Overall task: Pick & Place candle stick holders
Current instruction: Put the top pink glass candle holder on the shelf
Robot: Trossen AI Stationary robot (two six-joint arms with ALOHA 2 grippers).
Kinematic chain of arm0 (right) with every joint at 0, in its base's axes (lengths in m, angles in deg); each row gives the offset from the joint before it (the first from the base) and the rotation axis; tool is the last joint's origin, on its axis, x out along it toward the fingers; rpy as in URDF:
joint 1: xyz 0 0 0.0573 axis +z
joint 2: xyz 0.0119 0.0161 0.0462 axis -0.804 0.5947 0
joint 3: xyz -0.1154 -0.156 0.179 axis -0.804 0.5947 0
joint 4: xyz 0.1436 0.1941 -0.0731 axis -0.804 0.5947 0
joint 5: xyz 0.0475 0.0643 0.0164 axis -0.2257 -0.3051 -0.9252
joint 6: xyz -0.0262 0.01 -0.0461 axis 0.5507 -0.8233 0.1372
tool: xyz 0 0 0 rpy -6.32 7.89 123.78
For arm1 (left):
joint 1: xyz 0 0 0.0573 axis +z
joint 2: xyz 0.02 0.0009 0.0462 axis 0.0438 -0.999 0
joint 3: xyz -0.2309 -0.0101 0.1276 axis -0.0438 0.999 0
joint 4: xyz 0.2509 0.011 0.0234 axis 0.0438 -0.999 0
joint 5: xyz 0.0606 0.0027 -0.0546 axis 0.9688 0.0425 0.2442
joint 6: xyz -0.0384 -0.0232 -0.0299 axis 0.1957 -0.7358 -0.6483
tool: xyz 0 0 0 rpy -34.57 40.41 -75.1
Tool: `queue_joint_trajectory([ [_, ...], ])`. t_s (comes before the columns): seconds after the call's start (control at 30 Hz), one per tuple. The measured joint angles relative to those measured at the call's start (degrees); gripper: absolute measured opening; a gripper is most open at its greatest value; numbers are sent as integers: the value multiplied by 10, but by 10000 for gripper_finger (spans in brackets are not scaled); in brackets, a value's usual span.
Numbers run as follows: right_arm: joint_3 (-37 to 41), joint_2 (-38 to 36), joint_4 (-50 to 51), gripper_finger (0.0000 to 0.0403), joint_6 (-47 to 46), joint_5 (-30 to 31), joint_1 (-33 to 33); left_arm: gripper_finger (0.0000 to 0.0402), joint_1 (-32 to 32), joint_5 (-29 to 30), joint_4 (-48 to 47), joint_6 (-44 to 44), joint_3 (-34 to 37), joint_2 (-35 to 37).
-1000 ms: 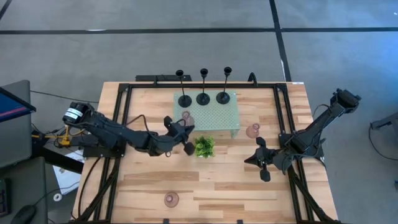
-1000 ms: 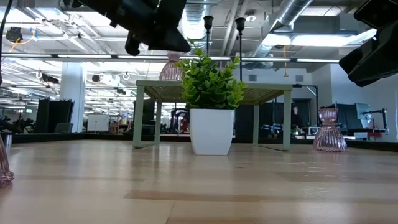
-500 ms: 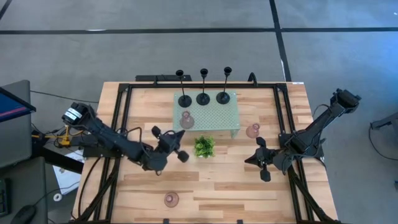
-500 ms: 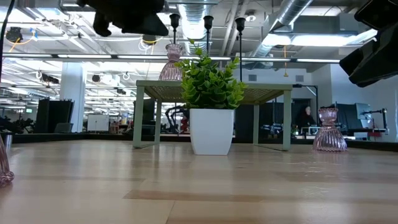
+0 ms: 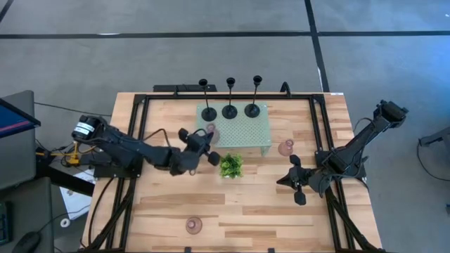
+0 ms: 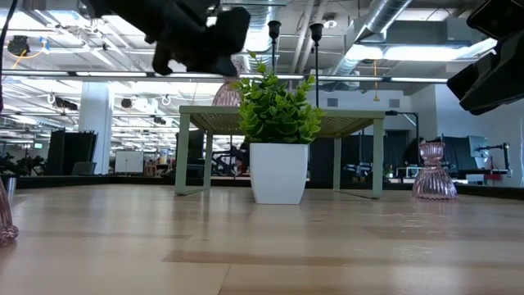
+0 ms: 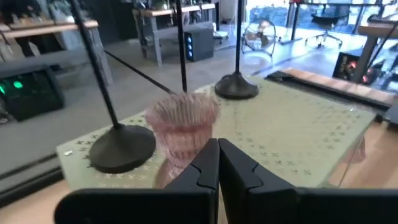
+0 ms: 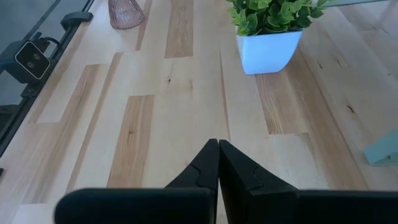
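Three black holders [image 5: 230,110] stand by their round bases on the mint-green perforated stand [image 5: 246,130]. One pink glass holder [image 7: 182,127] stands on the stand's left part, in front of them. Another pink holder [image 5: 285,147] stands on the table right of the stand. A third [image 5: 193,225] stands near the front edge. My left gripper [image 7: 217,146] is shut and empty, its tips just in front of the pink holder on the stand; it also shows in the high view [image 5: 200,146]. My right gripper [image 8: 217,146] is shut and empty above the table's right part [image 5: 295,181]. My left gripper's shut fingertips [image 7: 210,155] stand level, right in front of the lower side [image 7: 186,152] of the pink holder on the stand, coming from the table's near left. I cannot tell whether they touch it. The holder stands upright on the stand.
A small green plant in a white pot [image 5: 230,166] stands just in front of the stand, right of my left gripper. The table's dark frame rails [image 5: 137,140] run along both sides. Bare wood lies between the plant and the front pink holder.
My left gripper first drew back from the stand toward the table's near left, then came back toward the pink holder on the stand. That holder has stayed upright in place.
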Motion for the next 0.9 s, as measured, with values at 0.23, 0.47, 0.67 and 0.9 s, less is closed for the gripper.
queue_joint_trajectory([
  [0.23,0,0,0,0,0,0,0,2,45,-63,3,-18,0,-30],
  [0.47,0,0,2,0,0,0,0,2,13,13,1,-4,0,-37],
  [0.67,0,0,2,0,0,0,0,2,-26,168,3,35,0,-34],
  [0.9,0,0,4,0,0,1,0,2,17,151,1,36,0,-46],
])
